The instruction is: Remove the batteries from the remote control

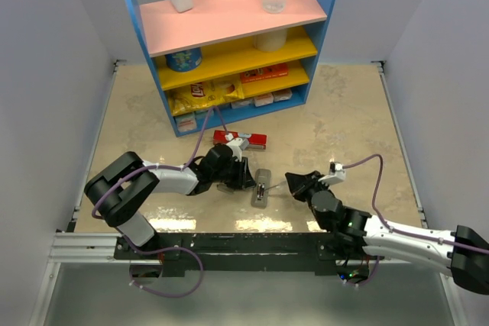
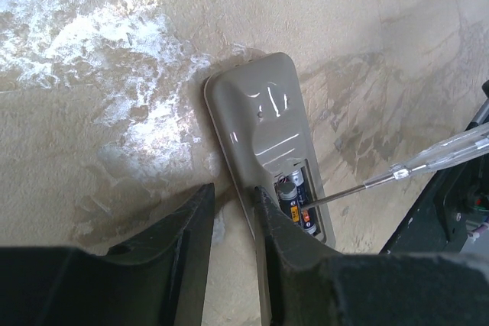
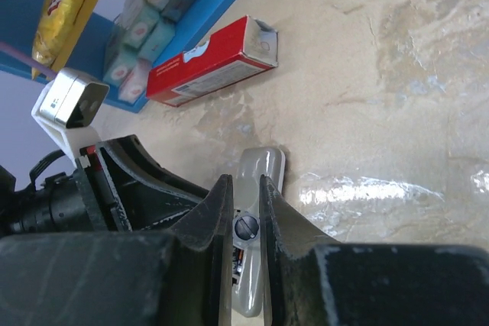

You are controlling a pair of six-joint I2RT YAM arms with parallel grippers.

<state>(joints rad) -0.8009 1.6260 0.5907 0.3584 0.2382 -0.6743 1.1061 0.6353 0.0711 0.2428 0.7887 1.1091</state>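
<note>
The remote control lies back-up on the table between my two grippers. In the left wrist view the remote has its battery bay open, with two batteries inside. My left gripper is open a little; its right finger lies over the remote's left edge. My right gripper is shut on a thin pale stick. The stick's metal tip touches the batteries. The stick's round end shows between the right fingers, above the remote.
A flat red box lies just behind the remote and shows in the right wrist view. A blue shelf unit with snacks and bottles stands at the back. The left gripper and right gripper flank the remote closely.
</note>
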